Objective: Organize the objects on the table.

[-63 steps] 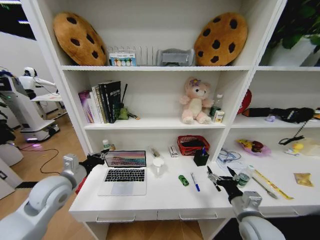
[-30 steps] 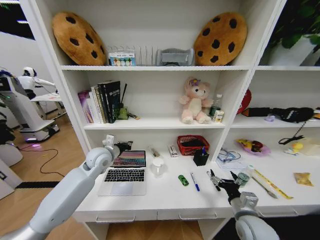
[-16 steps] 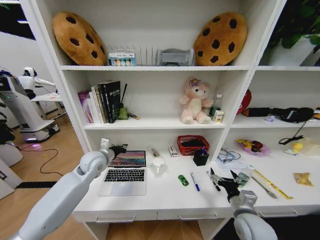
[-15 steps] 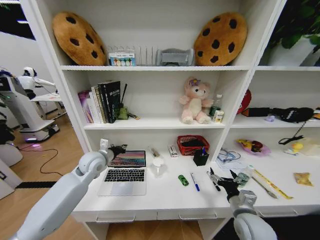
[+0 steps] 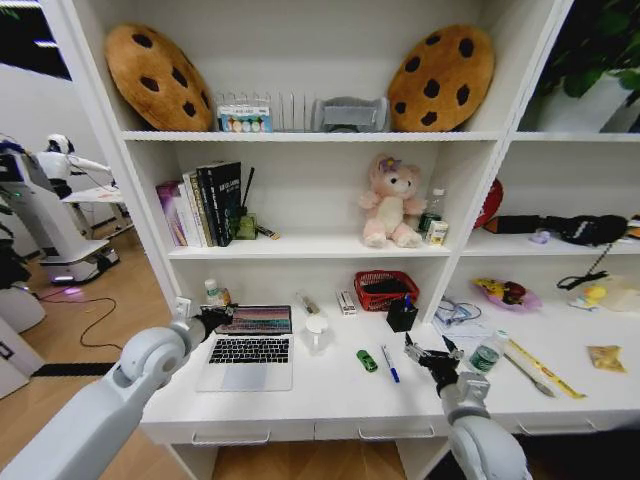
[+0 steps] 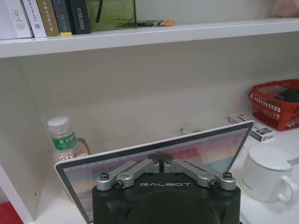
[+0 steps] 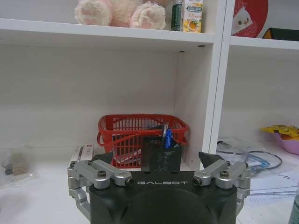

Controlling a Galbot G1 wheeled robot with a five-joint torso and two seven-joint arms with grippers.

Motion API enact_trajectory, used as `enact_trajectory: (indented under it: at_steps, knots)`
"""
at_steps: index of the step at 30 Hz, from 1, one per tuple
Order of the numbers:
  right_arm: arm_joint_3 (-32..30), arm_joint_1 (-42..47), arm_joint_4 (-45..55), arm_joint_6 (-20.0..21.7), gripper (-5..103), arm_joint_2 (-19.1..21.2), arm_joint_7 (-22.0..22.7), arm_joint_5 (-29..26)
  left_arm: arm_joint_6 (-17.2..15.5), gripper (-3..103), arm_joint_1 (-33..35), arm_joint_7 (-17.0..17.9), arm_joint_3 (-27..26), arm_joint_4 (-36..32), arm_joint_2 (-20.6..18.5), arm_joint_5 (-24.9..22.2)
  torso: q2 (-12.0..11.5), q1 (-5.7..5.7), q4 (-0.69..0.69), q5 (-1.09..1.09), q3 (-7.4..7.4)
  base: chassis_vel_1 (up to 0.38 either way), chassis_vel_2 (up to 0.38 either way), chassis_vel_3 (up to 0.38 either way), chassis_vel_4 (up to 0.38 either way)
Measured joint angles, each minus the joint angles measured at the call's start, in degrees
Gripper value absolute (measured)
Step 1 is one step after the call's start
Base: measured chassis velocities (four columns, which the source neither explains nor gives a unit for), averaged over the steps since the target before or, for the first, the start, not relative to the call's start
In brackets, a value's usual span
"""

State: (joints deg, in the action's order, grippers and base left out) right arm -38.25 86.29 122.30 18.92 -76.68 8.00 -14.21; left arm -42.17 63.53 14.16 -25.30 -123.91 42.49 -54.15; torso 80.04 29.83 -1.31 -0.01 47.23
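- Head view first: laptop [image 5: 247,345] sits lid-up on the left part of the white desk [image 5: 330,395], screen lit, nothing tidied about it yet. The left gripper [image 5: 214,318] hangs at the screen's left edge, just beside it. Out on the open desk top lie the tiny green item [image 5: 368,361] and the blue pen [image 5: 390,364] next to it, both loose. The right gripper [image 5: 432,357] hovers well above bare desk right of the blue pen, fingers spread, nothing in them. Right of it stands the green-labelled bottle [image 5: 485,357], with the pen cup [image 5: 402,315] and red basket [image 5: 386,290] behind.
- Left wrist view: the left gripper [image 6: 161,164] has its linkages drawn together at the middle, closed, right against the top of the laptop lid [image 6: 159,161]. Whether it is actually pinching the lid cannot be told. A small bottle [image 6: 62,137] and a white mug [image 6: 267,173] flank the screen.
- Right wrist view: the right gripper [image 7: 159,161] is splayed wide and empty, facing the mesh pen cup [image 7: 161,154], which already holds pens, and the red basket [image 7: 140,137].
- Verdict on progress: early days. Laptop open, pen, green item and bottle all unsorted, so almost everything is left.
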Motion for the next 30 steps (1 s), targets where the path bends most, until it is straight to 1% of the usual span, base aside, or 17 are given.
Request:
enact_trajectory:
  at_steps: [1, 2, 4, 8, 9, 11, 12, 15, 16, 19, 20, 22, 23, 25, 26, 29, 30]
  knots:
    - [0.5, 0.0, 0.0, 0.1, 100, -0.1, 0.0, 0.2, 0.0, 0, 2.4, -0.4, -1.6, -1.9, -0.3, 0.3, 0.0, 0.0, 0.0, 0.0, 0.0, 0.0, 0.0, 0.0, 0.0]
    - [0.5, 0.0, 0.0, 0.1, 100, -0.1, 0.0, 0.2, 0.0, 0, 2.4, -0.4, -1.6, -1.9, -0.3, 0.3, 0.0, 0.0, 0.0, 0.0, 0.0, 0.0, 0.0, 0.0, 0.0]
    - [1.0, 0.1, 0.0, 0.1, 100, -0.2, 0.0, 0.5, 0.0, 0, 3.8, -0.8, -3.2, -3.2, -0.7, 0.5, 0.0, 0.0, 0.01, 0.0, 0.0, 0.0, 0.0, 0.0, 0.0]
    - [1.2, 0.4, 0.0, 0.0, 100, -0.3, 0.0, 0.9, 0.0, 0, 3.1, -0.9, -3.7, -3.1, -1.1, 0.4, 0.0, 0.0, 0.01, 0.0, 0.0, 0.0, 0.0, 0.0, 0.0]
    - [1.3, 0.5, 0.0, 0.0, 100, -0.4, 0.0, 1.0, 0.0, 0, 1.6, -0.9, -3.3, -2.4, -1.2, 0.4, 0.0, 0.0, -0.01, 0.01, 0.0, 0.0, 0.0, 0.0, 0.0]
    - [1.2, 0.7, 0.1, -0.1, 100, -0.6, 0.0, 1.2, 0.0, 0, -2.1, -0.9, -0.8, -0.4, -0.8, 0.3, 0.0, 0.0, 0.0, 0.0, 0.0, 0.0, 0.0, 0.0, 0.0]
    - [1.2, 0.7, 0.1, -0.1, 100, -0.6, 0.0, 1.2, 0.0, 0, -2.1, -0.9, -0.8, -0.4, -0.8, 0.3, 0.0, 0.0, 0.0, 0.0, 0.0, 0.0, 0.0, 0.0, 0.0]
    - [0.6, 0.9, 0.1, -0.2, 100, -0.7, 0.0, 1.3, 0.0, 0, -8.5, -0.7, 4.4, 3.8, 1.0, 0.7, 0.0, 0.0, -0.01, 0.0, 0.0, 0.0, 0.0, 0.0, 0.0]
    - [0.6, 0.9, 0.1, -0.2, 100, -0.7, 0.0, 1.3, 0.0, 0, -8.5, -0.7, 4.4, 3.8, 1.0, 0.7, 0.0, 0.0, -0.01, 0.0, 0.0, 0.0, 0.0, 0.0, 0.0]
    - [0.0, 1.2, 0.2, -0.2, 100, -0.7, 0.0, 1.3, 0.0, 0, -14.5, -0.6, 8.8, 7.3, 2.9, 0.4, 0.0, 0.0, -0.02, 0.0, 0.01, 0.0, 0.0, 0.0, 0.0]
    - [0.0, 1.2, 0.2, -0.2, 100, -0.7, 0.0, 1.3, 0.0, 0, -14.5, -0.6, 8.8, 7.3, 2.9, 0.4, 0.0, 0.0, -0.02, 0.0, 0.01, 0.0, 0.0, 0.0, 0.0]
    - [-0.2, 1.2, 0.1, -0.2, 100, -0.7, 0.0, 1.3, 0.1, 0, -17.6, -0.7, 11.3, 9.4, 4.3, 0.2, 0.0, 0.0, -0.01, 0.01, 0.01, 0.0, 0.0, 0.0, 0.0]
    - [-0.2, 1.2, 0.1, -0.2, 100, -0.7, 0.0, 1.3, 0.1, 0, -17.6, -0.7, 11.3, 9.4, 4.3, 0.2, 0.0, 0.0, -0.01, 0.01, 0.01, 0.0, 0.0, 0.0, 0.0]
    - [-0.2, 1.2, -0.4, -0.2, 100, -0.8, 0.0, 1.3, 0.0, 0, -20.5, -0.7, 13.9, 12.4, 6.3, 0.3, 0.0, 0.01, -0.02, 0.01, 0.01, 0.0, 0.0, 0.0, 0.0]
    - [-0.2, 1.2, -0.4, -0.2, 100, -0.8, 0.0, 1.3, 0.0, 0, -20.5, -0.7, 13.9, 12.4, 6.3, 0.3, 0.0, 0.01, -0.02, 0.01, 0.01, 0.0, 0.0, 0.0, 0.0]
    - [-0.5, 1.1, -1.0, -0.2, 100, -0.6, 0.0, 1.2, 0.1, 0, -22.2, -0.7, 16.2, 14.8, 8.5, 0.3, 0.0, 0.01, -0.01, 0.01, 0.01, 0.0, 0.0, 0.0, 0.0]
    - [-0.5, 1.1, -1.0, -0.2, 100, -0.6, 0.0, 1.2, 0.1, 0, -22.2, -0.7, 16.2, 14.8, 8.5, 0.3, 0.0, 0.01, -0.01, 0.01, 0.01, 0.0, 0.0, 0.0, 0.0]
